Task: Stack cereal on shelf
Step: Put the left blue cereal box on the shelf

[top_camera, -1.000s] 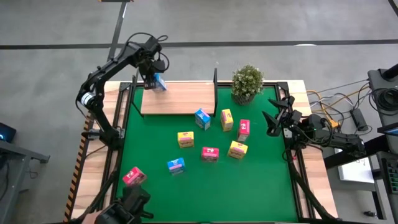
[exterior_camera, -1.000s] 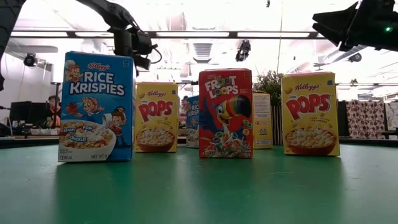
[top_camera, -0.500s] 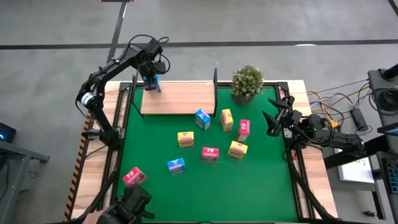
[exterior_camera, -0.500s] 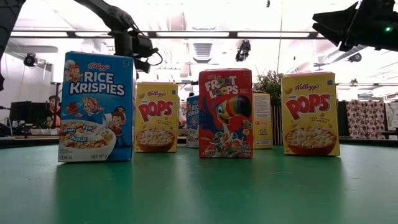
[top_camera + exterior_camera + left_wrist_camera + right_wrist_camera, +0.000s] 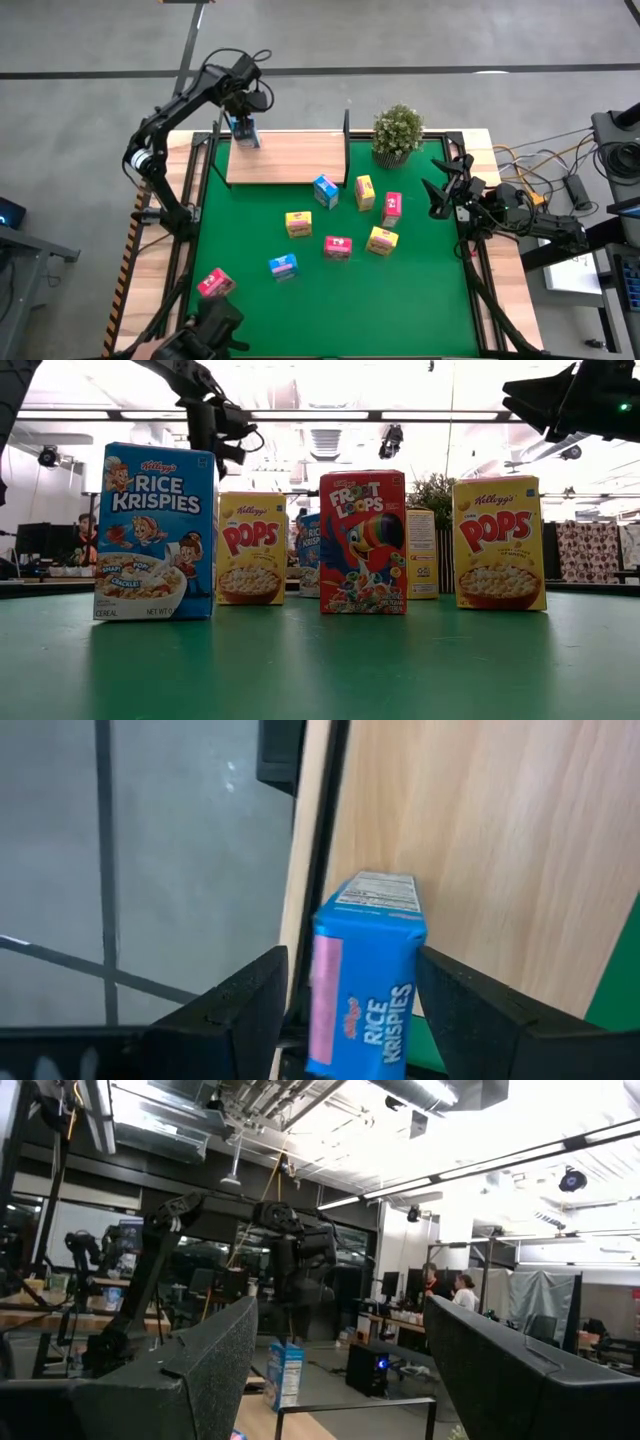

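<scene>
One blue cereal box stands upright on its bottom on the far left corner of the wooden shelf. My left gripper hangs over it, pointing down, open, with a finger on either side of the box's top and a gap showing on one side. Several more cereal boxes, blue, yellow and pink-red, stand on the green mat. My right gripper waits open at the table's right edge.
A potted green plant stands at the shelf's right end. One pink-red box stands near the mat's near left corner. A black frame post rises at the shelf's right end. The mat's near right part is bare.
The blue box, which leaned toward the right over the shelf's far left corner, now stands upright there. My left gripper has risen a little above it.
</scene>
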You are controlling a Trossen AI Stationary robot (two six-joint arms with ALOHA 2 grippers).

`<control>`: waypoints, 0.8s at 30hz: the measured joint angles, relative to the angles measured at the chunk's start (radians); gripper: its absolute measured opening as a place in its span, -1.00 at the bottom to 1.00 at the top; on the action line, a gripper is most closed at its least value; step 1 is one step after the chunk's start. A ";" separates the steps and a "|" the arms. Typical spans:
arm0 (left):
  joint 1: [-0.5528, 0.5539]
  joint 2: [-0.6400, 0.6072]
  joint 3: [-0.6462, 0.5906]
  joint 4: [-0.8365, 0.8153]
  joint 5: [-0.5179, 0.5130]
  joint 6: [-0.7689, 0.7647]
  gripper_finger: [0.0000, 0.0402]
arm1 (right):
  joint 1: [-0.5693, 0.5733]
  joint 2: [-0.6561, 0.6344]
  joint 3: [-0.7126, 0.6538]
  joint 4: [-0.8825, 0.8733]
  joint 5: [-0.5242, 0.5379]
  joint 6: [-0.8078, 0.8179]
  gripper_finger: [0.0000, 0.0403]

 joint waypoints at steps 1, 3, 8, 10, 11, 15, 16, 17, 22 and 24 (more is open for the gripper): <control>-0.001 0.000 0.013 -0.004 0.000 -0.009 0.00 | 0.000 0.000 0.000 0.000 0.000 0.000 0.36; -0.004 0.000 0.042 -0.012 0.000 -0.042 0.00 | 0.000 0.000 0.000 0.000 0.000 0.000 0.36; -0.007 0.000 0.100 -0.069 0.001 -0.079 -0.01 | 0.000 0.000 0.000 0.000 0.000 0.000 0.36; -0.008 0.000 0.104 -0.086 -0.002 -0.081 -0.06 | 0.000 0.000 0.000 0.000 0.000 0.000 0.36; -0.008 0.000 0.104 -0.098 -0.011 -0.079 -0.10 | 0.000 0.000 0.000 0.000 0.000 0.000 0.36; -0.008 0.000 0.068 -0.137 -0.060 -0.072 -0.37 | 0.000 0.000 0.000 0.000 0.000 -0.002 0.36; -0.008 0.000 0.056 -0.142 -0.061 -0.071 -0.45 | 0.000 0.000 0.000 0.000 0.000 -0.002 0.36; -0.008 0.000 0.044 -0.143 -0.061 -0.068 -0.53 | 0.000 0.000 0.000 0.000 0.000 -0.002 0.36; -0.008 0.000 0.028 -0.121 -0.061 -0.058 -0.88 | 0.000 0.000 0.000 0.000 0.000 -0.003 0.36; -0.007 0.000 0.028 -0.123 -0.062 -0.058 -0.97 | 0.000 0.000 0.000 0.000 0.000 -0.002 0.36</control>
